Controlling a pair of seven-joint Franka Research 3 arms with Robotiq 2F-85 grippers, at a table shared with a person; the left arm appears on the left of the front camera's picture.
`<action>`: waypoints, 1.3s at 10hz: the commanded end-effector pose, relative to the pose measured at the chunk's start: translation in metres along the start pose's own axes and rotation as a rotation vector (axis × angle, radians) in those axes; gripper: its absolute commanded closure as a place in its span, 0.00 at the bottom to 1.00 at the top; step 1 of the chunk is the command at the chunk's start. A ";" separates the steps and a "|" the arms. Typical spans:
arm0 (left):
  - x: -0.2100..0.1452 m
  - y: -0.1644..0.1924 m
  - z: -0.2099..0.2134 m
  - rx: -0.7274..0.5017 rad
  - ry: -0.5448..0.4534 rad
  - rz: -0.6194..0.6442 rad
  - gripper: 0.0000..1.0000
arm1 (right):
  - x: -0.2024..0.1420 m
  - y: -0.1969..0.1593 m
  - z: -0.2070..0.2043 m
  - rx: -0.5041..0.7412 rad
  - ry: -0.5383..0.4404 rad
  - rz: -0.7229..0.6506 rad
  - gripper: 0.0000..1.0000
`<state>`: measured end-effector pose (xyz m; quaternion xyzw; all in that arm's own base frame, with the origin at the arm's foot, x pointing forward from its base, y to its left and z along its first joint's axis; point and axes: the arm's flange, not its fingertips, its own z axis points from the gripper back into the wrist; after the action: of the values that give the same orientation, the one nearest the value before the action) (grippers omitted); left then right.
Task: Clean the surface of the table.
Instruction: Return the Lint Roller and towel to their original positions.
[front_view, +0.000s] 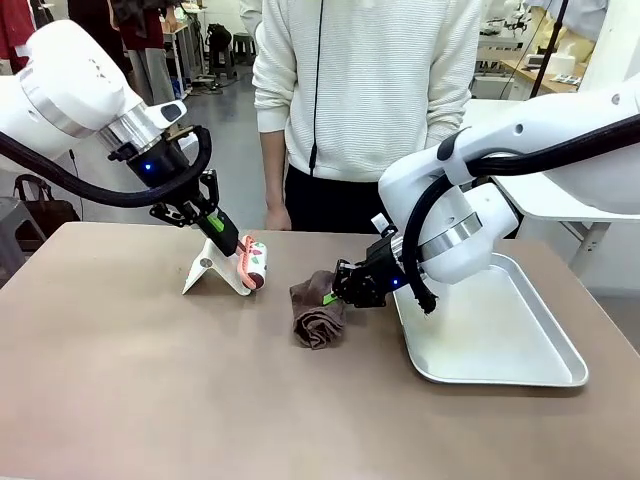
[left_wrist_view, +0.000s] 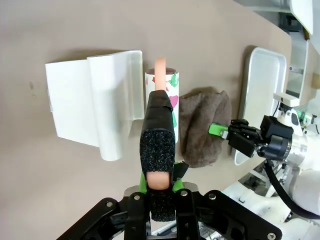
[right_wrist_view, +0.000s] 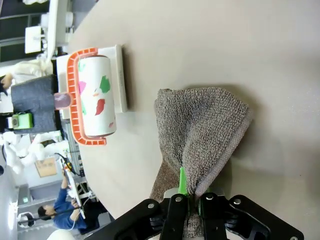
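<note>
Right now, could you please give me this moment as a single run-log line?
left gripper: shut on lint roller handle | right gripper: shut on brown towel | table: tray at right

Count: 1 table (front_view: 120, 390). 1 brown towel (front_view: 318, 312). 1 lint roller (front_view: 255, 263) with an orange frame. 1 white stand (front_view: 208, 268) beside it. 1 metal tray (front_view: 500, 345). 2 grippers: left gripper (front_view: 232, 243), right gripper (front_view: 335, 293). 1 person (front_view: 365, 100) at the far side.
</note>
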<state>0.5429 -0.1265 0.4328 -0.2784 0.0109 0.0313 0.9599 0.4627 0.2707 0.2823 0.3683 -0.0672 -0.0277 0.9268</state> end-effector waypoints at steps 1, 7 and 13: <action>0.009 -0.003 -0.004 0.017 -0.033 0.057 0.81 | -0.002 -0.001 -0.001 0.005 -0.001 -0.004 0.93; 0.020 0.011 -0.011 0.004 -0.018 0.024 0.81 | -0.002 -0.001 -0.001 0.005 -0.001 -0.004 0.93; 0.020 0.012 -0.007 0.016 0.000 0.017 0.81 | -0.002 -0.001 -0.001 0.005 -0.001 -0.004 0.93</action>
<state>0.5581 -0.1232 0.4179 -0.2745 0.0096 0.0506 0.9602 0.4627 0.2707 0.2822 0.3683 -0.0672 -0.0277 0.9268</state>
